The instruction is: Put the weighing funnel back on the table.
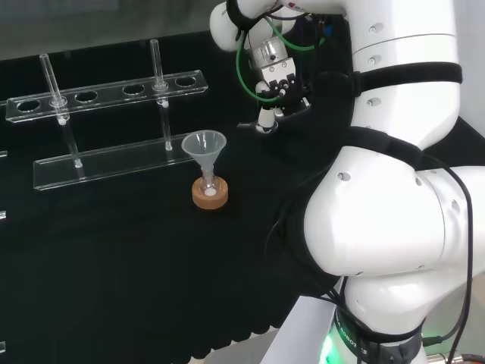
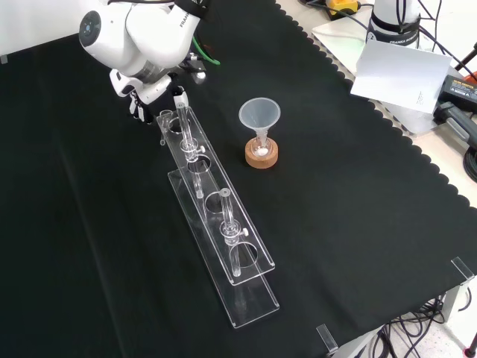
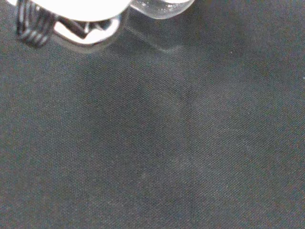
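Though I cannot tell what the robot hand point(image 1: 279, 85) holds, the weighing funnel point(image 3: 162, 5) seems light, slippery, fragile: grip its bowl.

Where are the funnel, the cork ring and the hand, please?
funnel point(image 1: 204, 150), head view, on its cone.
cork ring point(image 1: 210, 202), head view, on its front side.
hand point(image 1: 282, 87), head view, on its dark middle.

One funnel point(image 1: 204, 145), one cork ring point(image 1: 210, 197), one clear rack point(image 1: 106, 89) and two glass tubes point(image 1: 50, 80).
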`<state>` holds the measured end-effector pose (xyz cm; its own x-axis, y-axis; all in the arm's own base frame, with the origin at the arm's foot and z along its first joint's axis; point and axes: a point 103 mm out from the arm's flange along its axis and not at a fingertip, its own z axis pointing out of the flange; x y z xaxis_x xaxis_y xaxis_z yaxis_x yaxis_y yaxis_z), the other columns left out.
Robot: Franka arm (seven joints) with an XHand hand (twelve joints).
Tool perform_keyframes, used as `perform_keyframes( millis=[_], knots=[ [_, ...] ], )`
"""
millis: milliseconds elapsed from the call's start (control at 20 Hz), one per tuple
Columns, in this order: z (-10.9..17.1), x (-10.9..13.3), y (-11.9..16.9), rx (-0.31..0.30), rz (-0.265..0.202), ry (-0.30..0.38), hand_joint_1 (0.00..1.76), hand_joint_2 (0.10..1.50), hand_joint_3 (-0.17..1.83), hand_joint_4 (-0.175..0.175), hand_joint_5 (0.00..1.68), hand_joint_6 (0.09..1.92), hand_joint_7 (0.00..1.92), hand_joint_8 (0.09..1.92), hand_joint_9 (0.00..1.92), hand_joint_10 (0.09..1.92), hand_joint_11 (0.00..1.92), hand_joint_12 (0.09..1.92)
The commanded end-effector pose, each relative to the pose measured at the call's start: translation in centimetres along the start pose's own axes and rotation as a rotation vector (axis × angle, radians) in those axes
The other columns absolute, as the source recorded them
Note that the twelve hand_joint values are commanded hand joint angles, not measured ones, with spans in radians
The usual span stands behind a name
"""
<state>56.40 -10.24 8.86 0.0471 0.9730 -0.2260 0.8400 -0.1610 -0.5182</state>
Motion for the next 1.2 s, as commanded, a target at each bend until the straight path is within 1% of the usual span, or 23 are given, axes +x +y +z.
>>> perform_keyframes(
  millis=[50, 100, 150, 250, 300, 400, 450, 550, 700, 900, 1000, 1100, 1200],
  knots=[
    [0.0, 0.0, -0.4, 0.015, -0.023, -0.034, 0.99, 0.69, 0.60, 0.017, 0.68, 0.83, 0.38, 0.70, 0.68, 0.49, 0.60, 1.19],
    [0.0, 0.0, -0.5, 0.028, -0.027, -0.039, 0.97, 0.65, 0.65, -0.003, 0.51, 0.71, 0.31, 0.70, 0.62, 0.53, 0.54, 1.22],
    [-0.1, 0.1, -0.6, 0.043, -0.032, -0.039, 0.95, 0.62, 0.68, -0.013, 0.40, 0.57, 0.23, 0.70, 0.54, 0.56, 0.48, 1.26],
    [-0.2, 0.3, -0.9, 0.074, -0.041, -0.050, 0.91, 0.59, 0.70, -0.017, 0.25, 0.31, 0.10, 0.67, 0.39, 0.64, 0.36, 1.31],
    [-0.2, 0.4, -1.0, 0.085, -0.045, -0.059, 0.89, 0.58, 0.69, -0.013, 0.20, 0.21, 0.05, 0.61, 0.31, 0.66, 0.29, 1.34],
    [-0.5, 0.5, -1.7, 0.085, -0.050, -0.065, 0.84, 0.58, 0.65, -0.002, 0.10, 0.09, 0.01, 0.36, 0.15, 0.69, 0.16, 1.39],
    [-0.7, 0.5, -2.1, 0.077, -0.051, -0.061, 0.83, 0.58, 0.64, 0.002, 0.06, 0.09, 0.00, 0.25, 0.09, 0.70, 0.11, 1.41],
    [-1.4, 0.3, -3.1, 0.055, -0.052, -0.050, 0.80, 0.58, 0.61, 0.005, 0.03, 0.09, 0.00, 0.14, 0.03, 0.72, 0.05, 1.43],
    [-2.6, -0.2, -5.0, -0.003, -0.052, -0.027, 0.78, 0.58, 0.59, 0.005, 0.01, 0.09, 0.01, 0.10, 0.01, 0.72, 0.02, 1.44],
    [-4.0, -0.9, -8.0, -0.049, -0.045, 0.008, 0.77, 0.59, 0.58, -0.005, 0.06, 0.09, 0.06, 0.14, 0.05, 0.74, 0.04, 1.43],
    [-4.4, -1.2, -9.6, -0.062, -0.040, 0.037, 0.77, 0.60, 0.57, -0.009, 0.08, 0.09, 0.07, 0.18, 0.07, 0.74, 0.05, 1.42],
    [-4.7, -1.2, -11.1, -0.077, -0.036, 0.048, 0.77, 0.60, 0.55, -0.012, 0.11, 0.09, 0.04, 0.30, 0.09, 0.73, 0.06, 1.42],
    [-5.2, -1.1, -12.6, -0.092, -0.032, 0.054, 0.77, 0.61, 0.55, -0.015, 0.13, 0.09, 0.02, 0.39, 0.11, 0.72, 0.07, 1.42]
  ],
)
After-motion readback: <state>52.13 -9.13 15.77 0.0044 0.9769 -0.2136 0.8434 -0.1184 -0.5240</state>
